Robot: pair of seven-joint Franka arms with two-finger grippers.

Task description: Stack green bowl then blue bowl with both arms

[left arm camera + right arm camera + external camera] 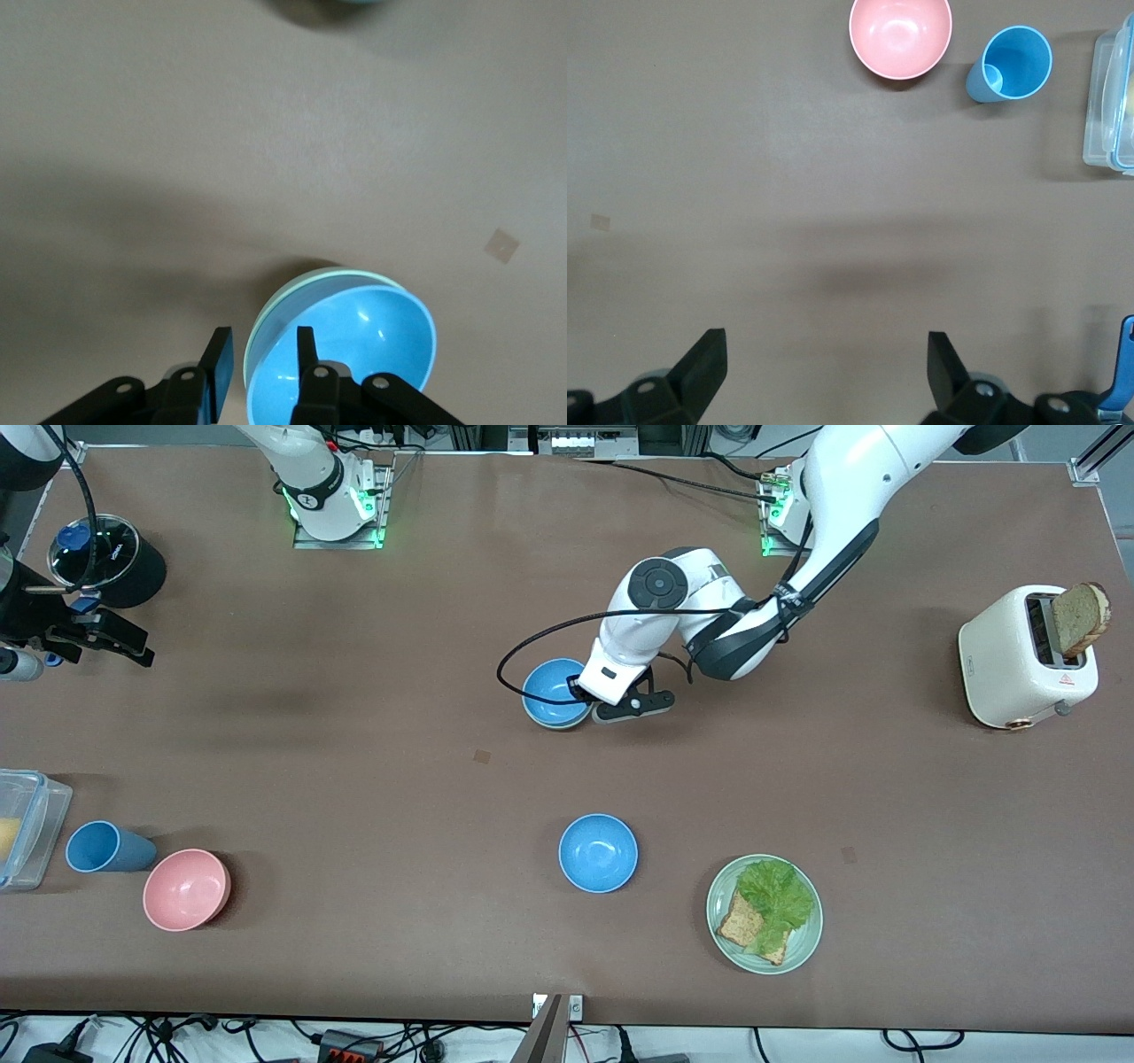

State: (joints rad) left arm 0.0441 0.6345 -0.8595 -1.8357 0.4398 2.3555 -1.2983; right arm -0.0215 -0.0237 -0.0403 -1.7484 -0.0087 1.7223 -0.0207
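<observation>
Green bowl [556, 721], small, round and pale mint, shows in the front view only as a thin rim under the small round mid-blue bowl [551, 688] nested in it, mid-surface between the two arm bases and the camera. The left gripper [586, 695] is above this stack, clear of its rim, on the side toward the left arm's end; the wrist hides its fingers here. A second look-alike speckled blue bowl [598, 852] sits nearer the camera than those fingers, apart from them, with a flat green plate of lettuce and toast [797, 943] beside it. A white toaster holding a bread slice [1028, 657] stands at the left arm's end. The right gripper [104, 638] waits at the right arm's end, close to a black round container [111, 558]; a pink bowl [186, 888], a tall blue cup [104, 847] and a clear plastic box [31, 828] lie nearer the camera than it does.

Left wrist view: the black fingers [304, 354] are slightly parted, both above the bowls, one seen over the blue bowl [354, 354], the other beside the stack. They do not press the rims.

Right wrist view: the fingers [709, 363] stand wide apart, holding nothing, over the bare brown surface [788, 177], well apart from the pink bowl [900, 37], blue cup [1013, 64] and plastic box [1109, 97]
</observation>
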